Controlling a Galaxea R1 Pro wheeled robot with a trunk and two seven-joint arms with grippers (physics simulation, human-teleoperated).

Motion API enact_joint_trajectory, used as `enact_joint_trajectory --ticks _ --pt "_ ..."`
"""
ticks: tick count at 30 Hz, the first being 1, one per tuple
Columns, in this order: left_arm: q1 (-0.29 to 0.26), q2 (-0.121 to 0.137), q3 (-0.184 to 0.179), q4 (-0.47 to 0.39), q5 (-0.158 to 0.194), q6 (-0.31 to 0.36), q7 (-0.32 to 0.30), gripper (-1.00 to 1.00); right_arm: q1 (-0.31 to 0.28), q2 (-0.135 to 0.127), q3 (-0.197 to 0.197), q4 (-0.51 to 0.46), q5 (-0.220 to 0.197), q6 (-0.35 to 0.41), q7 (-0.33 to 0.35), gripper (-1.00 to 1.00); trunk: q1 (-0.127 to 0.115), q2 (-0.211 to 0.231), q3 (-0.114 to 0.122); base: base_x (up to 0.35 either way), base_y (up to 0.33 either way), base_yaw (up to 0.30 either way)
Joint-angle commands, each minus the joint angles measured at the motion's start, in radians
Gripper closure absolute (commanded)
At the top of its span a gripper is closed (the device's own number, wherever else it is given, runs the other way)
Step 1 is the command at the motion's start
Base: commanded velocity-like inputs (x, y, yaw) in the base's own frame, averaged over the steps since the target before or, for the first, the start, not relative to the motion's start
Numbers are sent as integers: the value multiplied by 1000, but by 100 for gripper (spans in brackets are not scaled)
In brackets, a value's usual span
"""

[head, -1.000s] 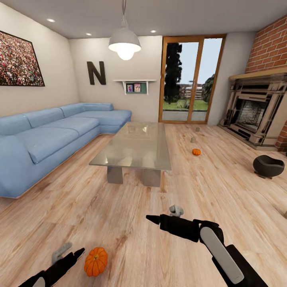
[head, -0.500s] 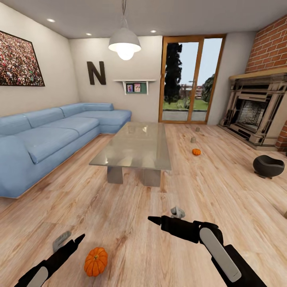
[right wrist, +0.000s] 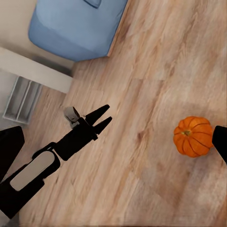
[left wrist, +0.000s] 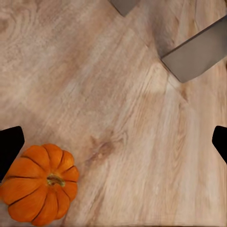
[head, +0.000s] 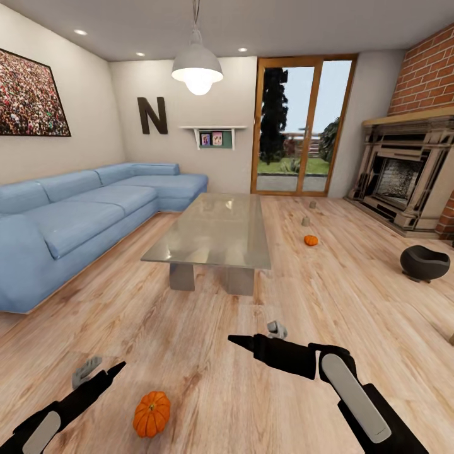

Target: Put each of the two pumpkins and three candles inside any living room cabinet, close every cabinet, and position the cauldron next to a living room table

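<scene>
A living room with a plank floor. Blue sofa at left, glass coffee table in the middle, black cauldron at right. The left pincer, fingers apart, hovers left of the near pumpkin. The right pincer points left; its fingers are wide apart. A sideways nudge could roll the pumpkin away. The left arm has drawn back leftward since earlier.
</scene>
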Motion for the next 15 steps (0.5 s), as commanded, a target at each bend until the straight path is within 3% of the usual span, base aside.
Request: enact_joint_trajectory --ticks 1,6,15 --pt "-1 1 4 2 15 16 -4 -100 -1 1 0 -6 -2 8 7 -100 0 0 -1 0 0 0" --pt "-2 4 6 0 28 44 -5 -100 -1 -1 -1 -26 -33 36 29 -100 0 0 -1 0 17 0" --pt "-2 15 8 8 49 94 -25 -100 -1 -3 -2 -29 -84 80 48 -100 0 0 -1 0 138 0"
